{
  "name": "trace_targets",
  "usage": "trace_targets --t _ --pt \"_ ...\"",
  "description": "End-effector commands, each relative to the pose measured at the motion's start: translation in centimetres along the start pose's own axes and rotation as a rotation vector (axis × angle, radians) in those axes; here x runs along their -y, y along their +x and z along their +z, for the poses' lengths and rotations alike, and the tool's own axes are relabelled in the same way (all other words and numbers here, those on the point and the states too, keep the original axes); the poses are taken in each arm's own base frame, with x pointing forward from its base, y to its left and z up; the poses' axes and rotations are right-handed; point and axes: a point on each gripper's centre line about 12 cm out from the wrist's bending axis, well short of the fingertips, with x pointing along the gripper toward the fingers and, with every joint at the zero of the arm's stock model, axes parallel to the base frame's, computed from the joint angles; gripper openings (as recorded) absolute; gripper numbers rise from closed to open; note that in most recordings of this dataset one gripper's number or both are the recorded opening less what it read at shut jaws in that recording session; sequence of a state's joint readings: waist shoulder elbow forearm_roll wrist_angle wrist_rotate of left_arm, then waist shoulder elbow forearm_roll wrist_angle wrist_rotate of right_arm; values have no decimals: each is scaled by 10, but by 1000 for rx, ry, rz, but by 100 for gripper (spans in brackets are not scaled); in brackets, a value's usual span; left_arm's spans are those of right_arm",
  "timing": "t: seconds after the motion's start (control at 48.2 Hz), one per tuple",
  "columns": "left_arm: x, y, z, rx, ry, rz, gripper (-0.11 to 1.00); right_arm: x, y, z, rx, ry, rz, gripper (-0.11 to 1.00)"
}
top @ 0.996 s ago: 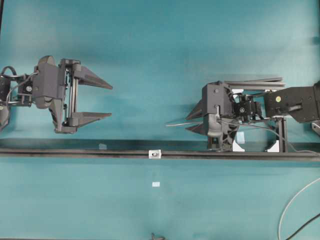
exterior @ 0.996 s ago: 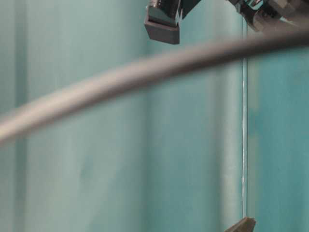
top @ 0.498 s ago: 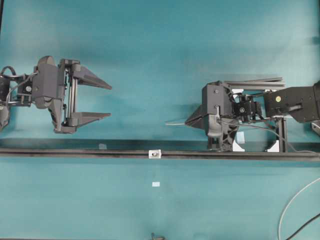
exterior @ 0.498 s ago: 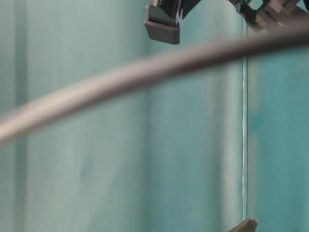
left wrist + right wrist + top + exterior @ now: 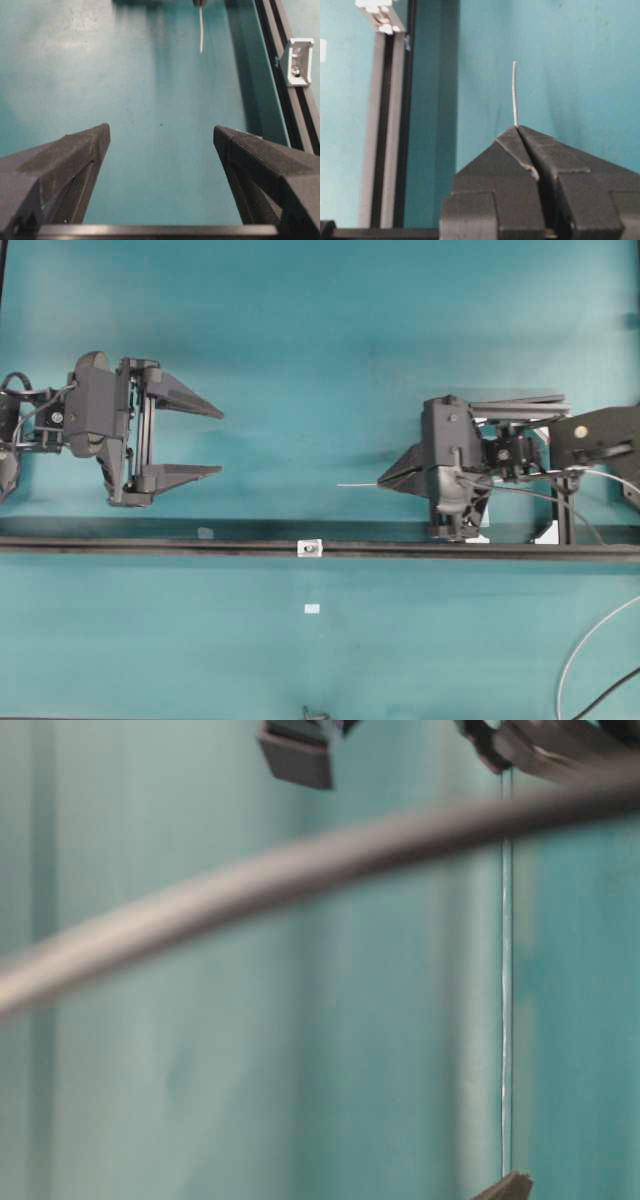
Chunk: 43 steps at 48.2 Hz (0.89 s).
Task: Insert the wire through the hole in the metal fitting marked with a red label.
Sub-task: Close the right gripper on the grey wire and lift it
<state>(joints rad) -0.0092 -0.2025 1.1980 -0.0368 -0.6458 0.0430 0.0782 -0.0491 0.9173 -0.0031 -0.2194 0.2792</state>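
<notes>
The wire is thin and silver-grey. It sticks out leftward from my right gripper, which is shut on it. In the right wrist view the wire rises straight from the pinched tips of the right gripper. The metal fitting is a tiny silvery block with the dark hole at its centre. It sits on the black rail, below and left of the wire's tip. The fitting shows a red spot. My left gripper hangs open and holds nothing, far left of the wire.
The rail runs across the table and carries the fitting. Pale tape squares lie on the teal surface. A white cable and a black cable curl at bottom right. A blurred dark cable crosses the table-level view.
My right gripper's jaws closed onto the wire, then the gripper shifted a little to the right with it. The left gripper has not moved.
</notes>
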Motion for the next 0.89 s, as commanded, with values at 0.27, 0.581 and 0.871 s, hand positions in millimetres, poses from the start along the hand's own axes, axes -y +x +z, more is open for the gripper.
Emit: trace_targets --t 0.27,0.581,0.871 --pt "0 -5 30 84 -9 0 63 -6 -37 26 59 -23 12 -1" --pt "2 -7 37 99 -40 -4 64 -10 -45 23 118 -18 40 -1" --pt "27 -9 35 95 -49 -89 63 -22 -48 14 165 53 82 -1"
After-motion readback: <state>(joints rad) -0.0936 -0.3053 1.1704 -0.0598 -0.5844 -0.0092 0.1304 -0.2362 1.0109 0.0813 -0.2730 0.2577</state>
